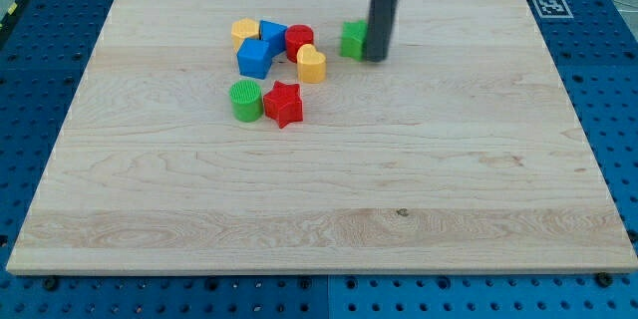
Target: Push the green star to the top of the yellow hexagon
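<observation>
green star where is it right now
The green star sits near the view's top, just right of the block cluster, nearest the red cylinder, with my tip against its right side.

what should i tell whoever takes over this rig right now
My tip: down on the wooden board, against the right side of the green star block.
Yellow hexagon block: at the left end of the cluster, touching a blue block; a red cylinder lies between the hexagon and the star.
Done: tip placed at the star.
Left: push the star leftward and up, past the cluster, to sit above the hexagon.
</observation>
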Motion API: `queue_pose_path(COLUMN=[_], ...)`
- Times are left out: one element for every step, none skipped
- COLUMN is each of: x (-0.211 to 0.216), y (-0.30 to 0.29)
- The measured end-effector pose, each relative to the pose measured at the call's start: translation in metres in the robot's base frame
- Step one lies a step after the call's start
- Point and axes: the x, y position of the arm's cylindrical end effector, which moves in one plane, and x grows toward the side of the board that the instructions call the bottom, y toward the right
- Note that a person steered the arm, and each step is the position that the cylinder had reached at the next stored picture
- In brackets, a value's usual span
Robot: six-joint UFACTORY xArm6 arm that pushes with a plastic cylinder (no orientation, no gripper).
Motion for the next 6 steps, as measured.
queue_pose_path(x=[-0.029,-0.04,-0.042,-0.063,-0.063,-0.063], y=[-0.052,-0.047,-0.003,-0.009,-0.069,-0.13])
